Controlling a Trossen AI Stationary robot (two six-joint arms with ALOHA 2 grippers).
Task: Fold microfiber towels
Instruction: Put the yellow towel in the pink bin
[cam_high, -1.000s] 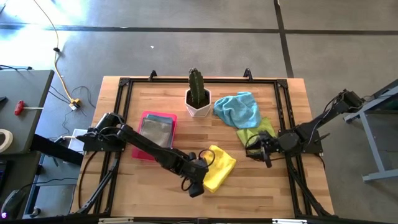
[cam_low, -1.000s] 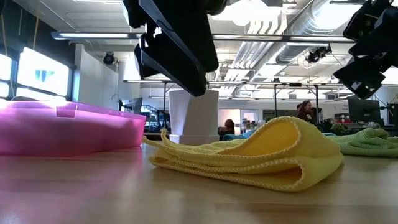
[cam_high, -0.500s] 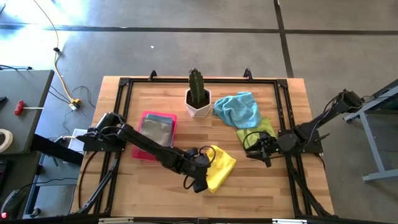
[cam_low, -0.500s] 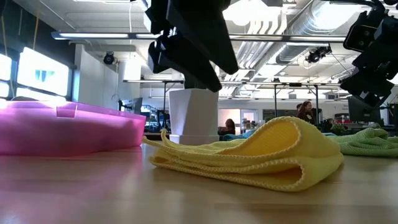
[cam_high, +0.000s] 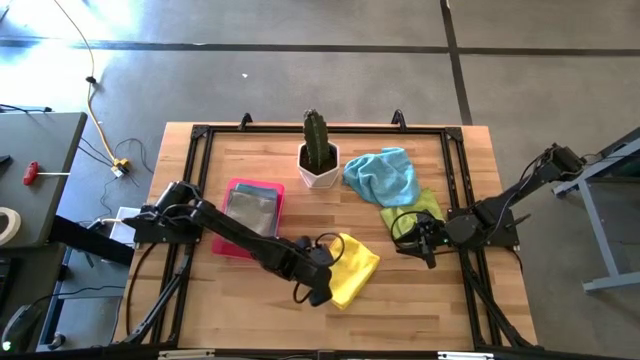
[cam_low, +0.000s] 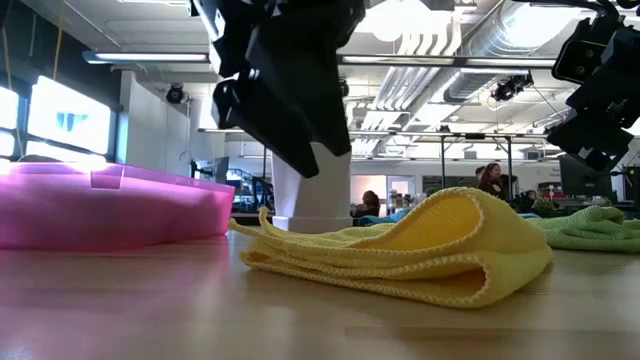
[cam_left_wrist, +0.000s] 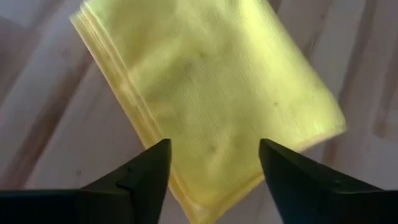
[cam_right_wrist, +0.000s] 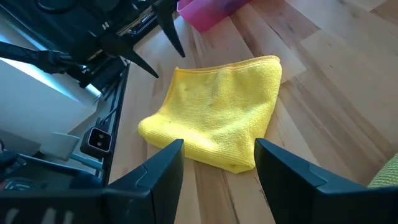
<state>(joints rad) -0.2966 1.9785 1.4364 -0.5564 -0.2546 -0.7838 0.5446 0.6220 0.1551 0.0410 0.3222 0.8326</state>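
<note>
The left gripper (cam_high: 318, 293) hangs just above the near-left edge of the yellow towel (cam_high: 352, 269), its fingers (cam_left_wrist: 146, 177) spread wide with nothing between them; the wrist view shows the cloth lying flat below, layered edges stacked along one side. The towel sits folded near the table's near middle, one rounded fold bulging up in the low view.

To finish this step well, I would judge the fold needs pressing flat or squaring before the arm leaves, and any new pinch should take all layers at one corner so they do not slip apart.

The right gripper (cam_high: 432, 244) waits open and empty to the right, over the lime green towel (cam_high: 415, 212). Farther off lie the light blue towel (cam_high: 383, 176), the potted cactus (cam_high: 318, 152) and the pink tray (cam_high: 233, 245).
</note>
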